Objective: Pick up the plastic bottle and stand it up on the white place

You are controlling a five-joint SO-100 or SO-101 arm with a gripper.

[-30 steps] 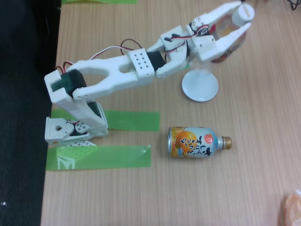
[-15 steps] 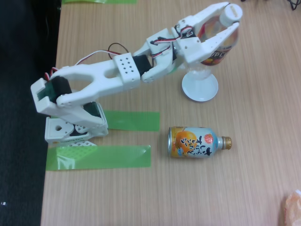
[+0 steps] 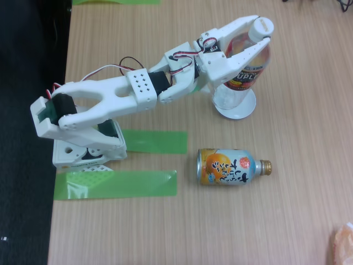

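A light wooden table point(image 3: 287, 221) fills most of the fixed view, evenly lit, its grain running up and down the picture. Far left of the pincer point(image 3: 258, 30), past the table's edge, lies a dark, almost black floor point(image 3: 25, 193). Two green tape strips point(image 3: 118, 184) are stuck to the wood, below and left of the pincer.

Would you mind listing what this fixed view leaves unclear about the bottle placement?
- Whether the plastic bottle's base touches the white place: the view angle and clear plastic leave it unclear.
- Far rim of the white place: hidden by the bottle and hand.
- Bottle label text: partly covered by the hand's fingers.
- Pale orange object: cut off by the right edge.
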